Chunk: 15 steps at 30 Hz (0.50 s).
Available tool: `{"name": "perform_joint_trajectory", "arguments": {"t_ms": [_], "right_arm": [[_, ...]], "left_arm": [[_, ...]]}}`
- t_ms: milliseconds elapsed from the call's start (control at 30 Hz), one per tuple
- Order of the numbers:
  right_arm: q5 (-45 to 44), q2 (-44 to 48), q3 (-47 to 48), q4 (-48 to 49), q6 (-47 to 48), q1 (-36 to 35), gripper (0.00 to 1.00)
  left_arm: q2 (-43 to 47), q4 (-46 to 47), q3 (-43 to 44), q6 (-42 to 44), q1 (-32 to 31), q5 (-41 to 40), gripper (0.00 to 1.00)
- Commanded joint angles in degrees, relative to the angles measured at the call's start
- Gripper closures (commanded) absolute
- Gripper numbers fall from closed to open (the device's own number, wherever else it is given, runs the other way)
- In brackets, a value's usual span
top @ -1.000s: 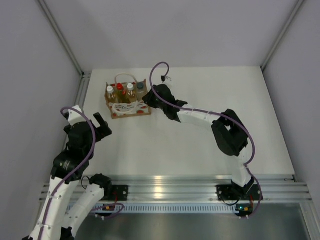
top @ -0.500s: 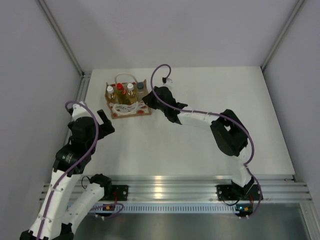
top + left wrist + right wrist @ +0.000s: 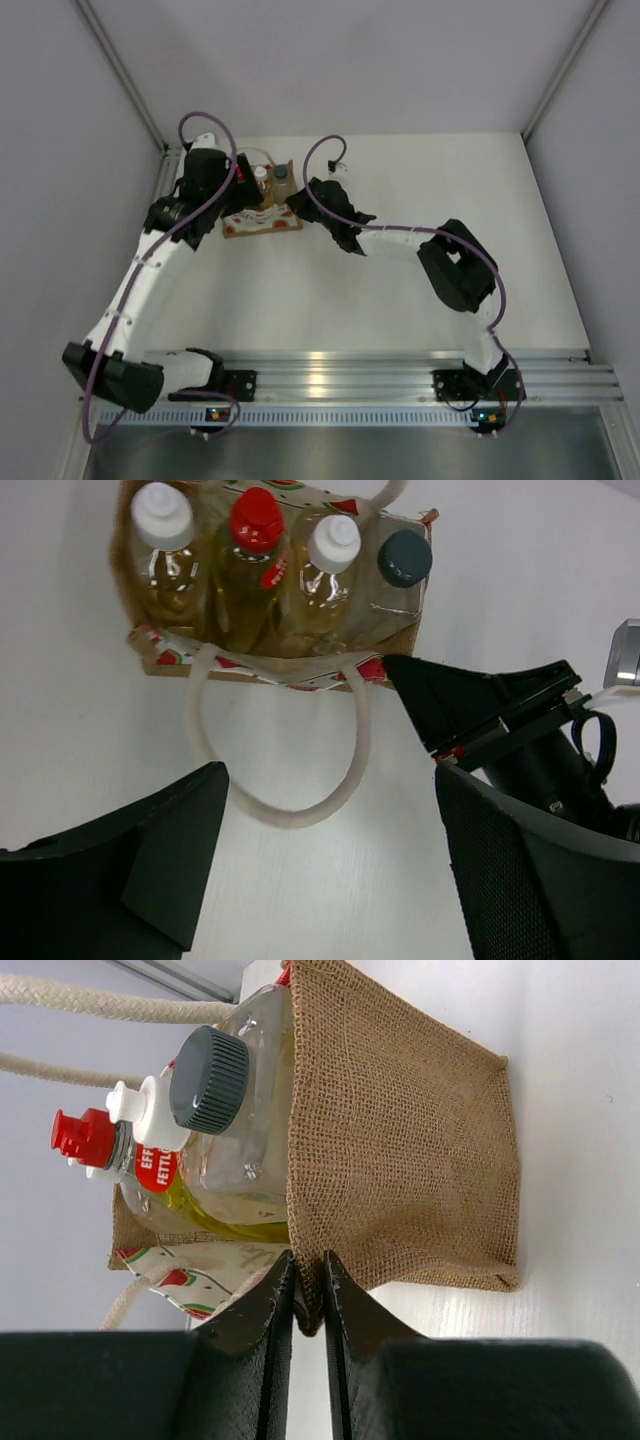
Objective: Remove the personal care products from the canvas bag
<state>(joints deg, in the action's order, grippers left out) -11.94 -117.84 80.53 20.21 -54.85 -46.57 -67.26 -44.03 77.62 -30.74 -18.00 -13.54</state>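
Observation:
The canvas bag (image 3: pixel 262 218) stands at the table's back left and holds four personal care products. In the left wrist view the bag (image 3: pixel 160 658) shows two amber bottles with white caps (image 3: pixel 162 508) (image 3: pixel 333 542), a yellow-green bottle with a red cap (image 3: pixel 256 518) and a clear bottle with a dark cap (image 3: pixel 404 558). My left gripper (image 3: pixel 330 880) is open and empty, hovering above the bag's front side and its rope handle (image 3: pixel 275 810). In the top view the left gripper (image 3: pixel 220 188) hides the bag's left part. My right gripper (image 3: pixel 308 1290) is shut on the bag's right front edge (image 3: pixel 400 1150).
White walls stand close behind and to the left of the bag. The right arm (image 3: pixel 400 238) stretches across the middle of the table. Its black fingers (image 3: pixel 480 705) show just right of the bag in the left wrist view.
My left arm has swung from the near left of the table up and over the bag. The right gripper has stayed clamped on the bag's right edge. The bag has not moved.

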Motion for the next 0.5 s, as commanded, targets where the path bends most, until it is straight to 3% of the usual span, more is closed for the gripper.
{"name": "perform_joint_trajectory", "arguments": {"t_ms": [0, 100, 233, 333, 467], "right_arm": [[1.1, -4.5, -3.9, -6.5, 1.1, -0.4, 1.0], [2.2, -4.8, -4.2, -5.4, 1.1, -0.1, 1.0], [2.6, -4.3, -4.2, -4.7, 1.8, 0.2, 1.0], [3.9, -4.3, -3.6, -4.6, 2.6, 0.7, 1.0], [4.7, -4.1, -3.1, -4.6, 3.3, 1.1, 1.0]], "left_arm": [[-9.3, 2.4, 6.2, 0.8, -1.9, 5.5, 0.13], [-16.0, 2.2, 11.4, 1.7, -3.4, 4.1, 0.23], [-18.1, 3.4, 12.1, -0.1, -3.4, -1.7, 0.21], [-19.2, 3.3, 13.0, -0.5, -2.5, -11.7, 0.21], [-20.3, 3.3, 14.0, -1.2, 2.2, -11.2, 0.24]]}}
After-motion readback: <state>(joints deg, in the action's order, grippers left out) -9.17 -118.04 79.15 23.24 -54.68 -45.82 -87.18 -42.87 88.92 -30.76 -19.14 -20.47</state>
